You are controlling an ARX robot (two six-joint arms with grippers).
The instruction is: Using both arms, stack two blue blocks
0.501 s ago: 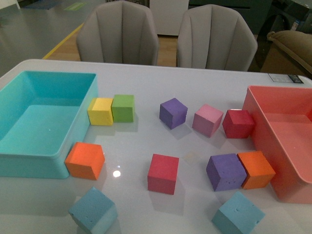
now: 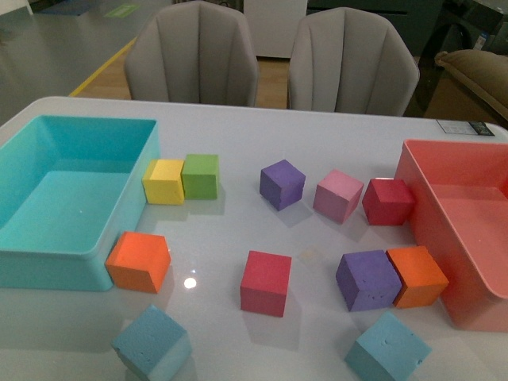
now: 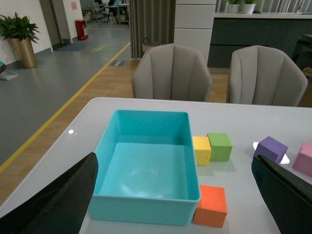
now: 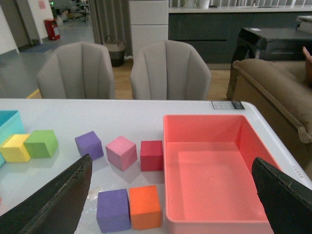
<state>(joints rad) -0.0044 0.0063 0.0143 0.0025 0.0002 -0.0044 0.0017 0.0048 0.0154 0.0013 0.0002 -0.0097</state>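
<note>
Two sky-blue blocks lie at the table's near edge in the front view, one at the near left (image 2: 152, 343) and one at the near right (image 2: 387, 349), far apart and each flat on the table. Neither arm shows in the front view. My left gripper (image 3: 174, 161) is open, with its black fingers (image 3: 58, 200) spread wide above the turquoise tray's near end. My right gripper (image 4: 171, 161) is open too, its fingers (image 4: 285, 195) held high, short of the salmon tray and the cubes beside it. Nothing sits between either pair of jaws. Both wrist views miss the blue blocks.
A turquoise tray (image 2: 79, 258) stands at the left and a salmon tray (image 2: 421, 206) at the right. Between them lie yellow (image 2: 163, 181), green (image 2: 201, 175), orange (image 2: 139, 261), red (image 2: 266, 282), purple (image 2: 367, 279), orange (image 2: 417, 275), pink (image 2: 338, 195) and dark red (image 2: 388, 201) cubes. Two chairs stand beyond the table.
</note>
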